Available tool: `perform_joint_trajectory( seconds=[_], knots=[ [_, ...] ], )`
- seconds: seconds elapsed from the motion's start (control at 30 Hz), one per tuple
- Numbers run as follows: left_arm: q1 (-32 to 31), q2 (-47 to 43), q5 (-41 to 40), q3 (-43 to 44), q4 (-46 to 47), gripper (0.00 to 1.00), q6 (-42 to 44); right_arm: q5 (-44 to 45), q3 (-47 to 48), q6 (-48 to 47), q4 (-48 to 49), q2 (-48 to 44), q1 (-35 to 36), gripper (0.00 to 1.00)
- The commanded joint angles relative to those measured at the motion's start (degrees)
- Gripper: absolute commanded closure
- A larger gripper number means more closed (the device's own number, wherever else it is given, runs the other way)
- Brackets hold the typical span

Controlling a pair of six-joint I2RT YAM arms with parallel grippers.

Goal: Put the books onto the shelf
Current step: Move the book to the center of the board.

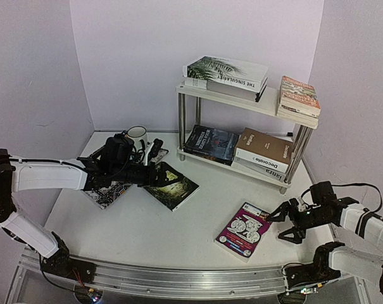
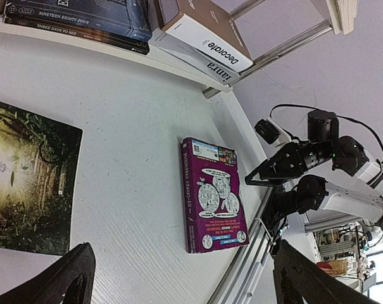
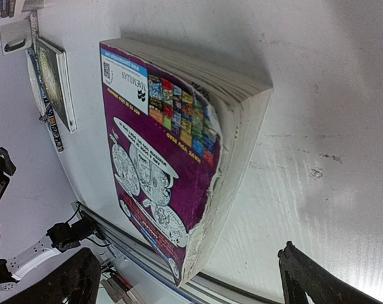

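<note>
Pale lilac walls point(image 1: 134, 57) enclose a white table point(image 1: 140, 231) corner.

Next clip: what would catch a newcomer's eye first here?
The magenta book lies flat on the table, near right, just ahead of the open right claw. Behind it the white two-tier shelf carries several books, while a dark green book lies by the left arm.

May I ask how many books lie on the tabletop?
3: patterned book by the left gripper, dark green forest-cover book left of centre, magenta paperback with round emblems front right; others may be hidden.
</note>
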Motion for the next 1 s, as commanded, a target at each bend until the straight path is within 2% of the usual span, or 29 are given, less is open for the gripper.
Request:
perform_joint_trajectory(
  seconds=[0.0, 0.27, 0.47, 0.67, 0.8, 0.97],
  knots=[
    [-0.1, 0.3, -1.1, 1.9, 1.5, 0.01, 0.9, 1.8, -0.1, 4.5, 4.9, 2.5, 3.5, 0.03],
    [-0.1, -0.6, -1.5, 1.1, 1.5, 0.01, 0.8, 7.4, 2.4, 8.5, 11.0, 8.3, 12.7, 0.04],
    [0.0, -1.9, -2.1, -0.3, 1.5, 0.01, 0.6, 10.1, 2.1, 13.7, 20.4, 11.4, 17.2, 0.04],
    [-0.1, -2.3, -2.5, -0.9, 1.5, 0.01, 0.5, 17.4, 1.7, 19.7, 31.8, 13.7, 22.5, 0.03],
    [-0.1, -2.0, -2.3, -0.8, 1.5, 0.01, 0.7, 20.9, 4.1, 20.5, 37.9, 19.4, 25.7, 0.03],
    [-0.1, -1.3, -1.4, -0.5, 1.5, 0.01, 0.4, 23.7, 11.0, 18.8, 44.2, 29.9, 33.0, 0.03]
  ],
)
